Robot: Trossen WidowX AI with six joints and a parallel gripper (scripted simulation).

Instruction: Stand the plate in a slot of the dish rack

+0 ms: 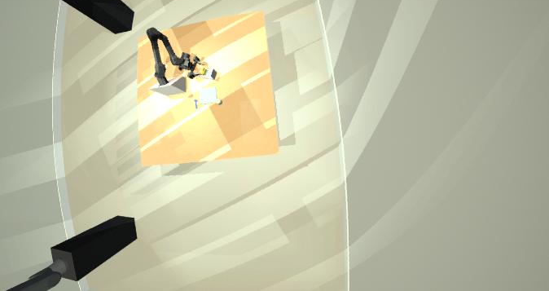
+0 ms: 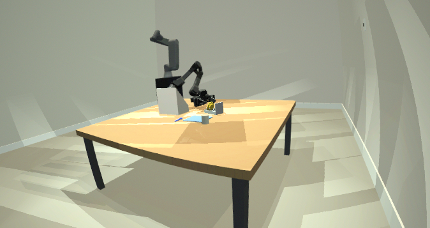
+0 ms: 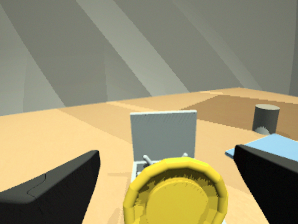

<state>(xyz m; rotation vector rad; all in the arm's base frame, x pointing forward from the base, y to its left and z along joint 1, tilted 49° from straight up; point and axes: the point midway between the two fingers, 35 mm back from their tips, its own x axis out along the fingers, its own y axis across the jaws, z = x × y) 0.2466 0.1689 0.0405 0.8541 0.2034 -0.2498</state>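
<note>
The yellow plate (image 1: 204, 71) (image 2: 210, 106) (image 3: 175, 200) stands upright, or nearly so, at the dish rack, its face toward the wrist camera. The grey dish rack (image 2: 219, 108) (image 3: 164, 135) has a tall end panel beyond the plate. Light rail ends show between plate and panel in the wrist view. The plate hides the lower rails, so I cannot tell which slot holds it. My gripper (image 1: 198, 68) (image 3: 168, 155) is open, with one black finger on each side of the plate and a visible gap on both sides.
A light blue mat (image 1: 208, 95) (image 2: 192, 119) (image 3: 272, 145) lies beside the rack, with a grey cylinder (image 1: 220, 102) (image 2: 205, 119) (image 3: 265, 119) at its edge. A small dark blue object (image 1: 195, 103) (image 2: 178, 119) lies on the mat's other side. The arm's pale wedge-shaped base (image 2: 167, 101) stands behind.
</note>
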